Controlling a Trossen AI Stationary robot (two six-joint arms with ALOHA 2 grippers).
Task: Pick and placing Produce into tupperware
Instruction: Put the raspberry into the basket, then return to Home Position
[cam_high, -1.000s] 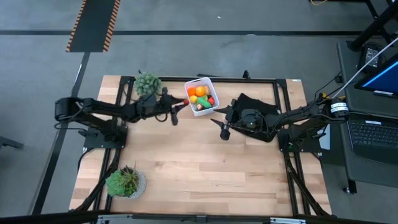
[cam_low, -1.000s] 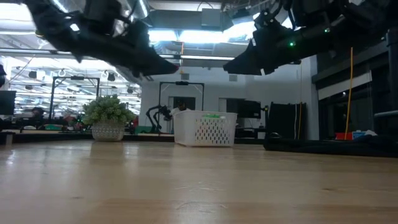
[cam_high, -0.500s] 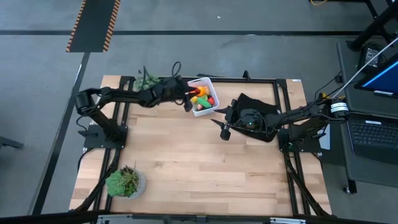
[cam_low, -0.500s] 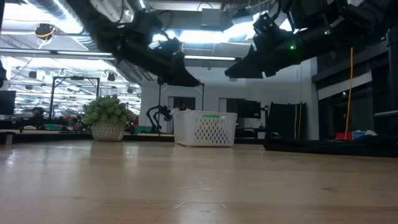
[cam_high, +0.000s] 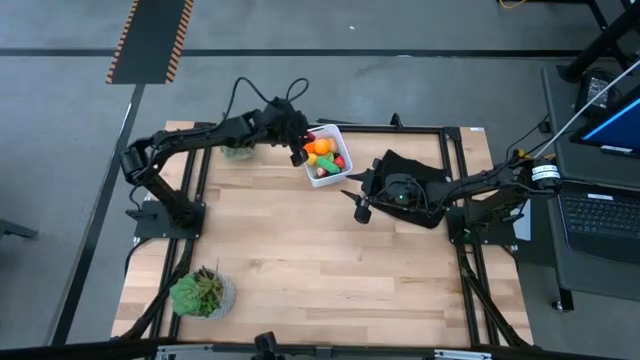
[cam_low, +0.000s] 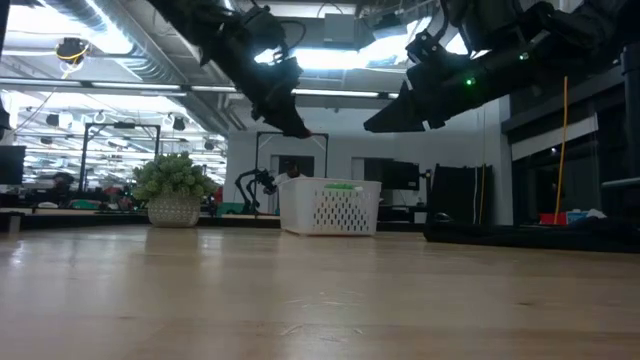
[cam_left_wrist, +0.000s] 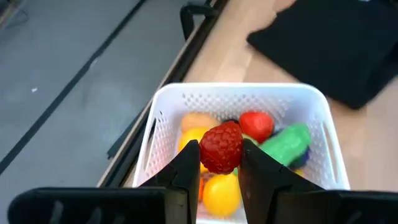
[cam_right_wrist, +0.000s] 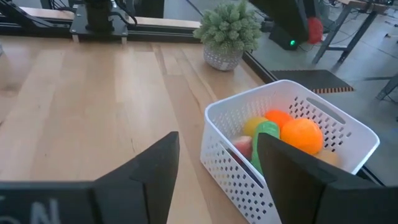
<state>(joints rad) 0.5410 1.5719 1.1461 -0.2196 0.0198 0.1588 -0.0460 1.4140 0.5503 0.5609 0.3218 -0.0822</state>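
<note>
The left gripper (cam_left_wrist: 219, 163) is closed on a red berry (cam_left_wrist: 221, 147) above the tub (cam_left_wrist: 166, 109); it looks light, bumpy and rigid, so pinching its middle should suit. The right gripper (cam_right_wrist: 217, 163) waits open and empty.

Wooden table (cam_high: 320, 270), two potted plants (cam_high: 203, 293) (cam_high: 238, 150), black folded cloth (cam_high: 415, 168), laptop (cam_high: 598, 225)

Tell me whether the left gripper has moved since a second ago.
Yes. In the high view the left gripper, shut on a red berry, has travelled from beside the potted plant toward the white tub, now at its rim.
</note>
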